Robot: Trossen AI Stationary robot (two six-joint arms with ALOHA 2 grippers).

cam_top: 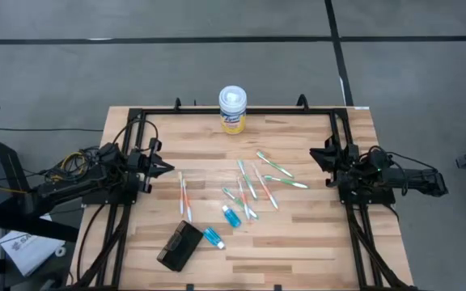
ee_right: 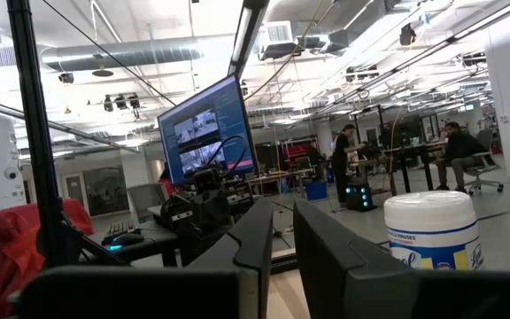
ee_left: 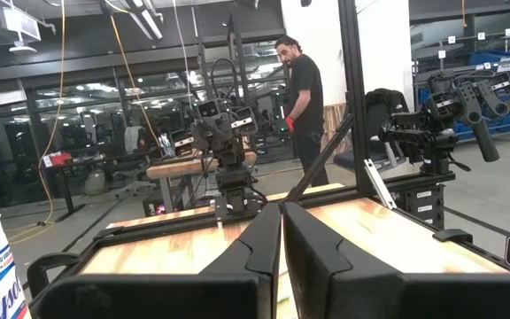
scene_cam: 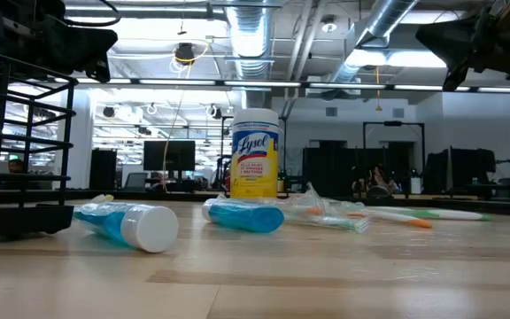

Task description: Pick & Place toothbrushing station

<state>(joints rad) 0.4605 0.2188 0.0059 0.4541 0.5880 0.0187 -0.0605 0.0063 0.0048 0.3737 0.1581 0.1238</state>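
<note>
Black and box-shaped, the station (cam_top: 180,246) lies on the pale wood desk (cam_top: 314,242) near its front edge, left of centre as we see it from above. Its long axis runs on a diagonal: one end points toward the front-left corner, the other toward the middle of the desk. It lies flat, and nothing grips it. In the low view we take the dark mass at the far left for it, but we cannot confirm that.

Just beside its inner end lies a blue tube (cam_top: 213,238); whether the two touch, we cannot tell. A second blue tube (cam_top: 231,216) lies a little farther in. Toothbrushes (cam_top: 253,182) are scattered across the centre, two more with orange handles (cam_top: 184,196) lying left of them. A wipes canister (cam_top: 232,109) stands upright at the back edge.

We find the left pincer (cam_top: 167,167) at the left side of the desk, raised and well apart from the station. Its fingers (ee_left: 264,248) are pressed together and hold nothing.

We find the right pincer (cam_top: 314,153) at the right side, likewise raised and clear of all items. Its fingers (ee_right: 259,244) stand nearly together with a narrow gap, with nothing between them.

A person (ee_left: 304,106) stands in the room beyond.
</note>
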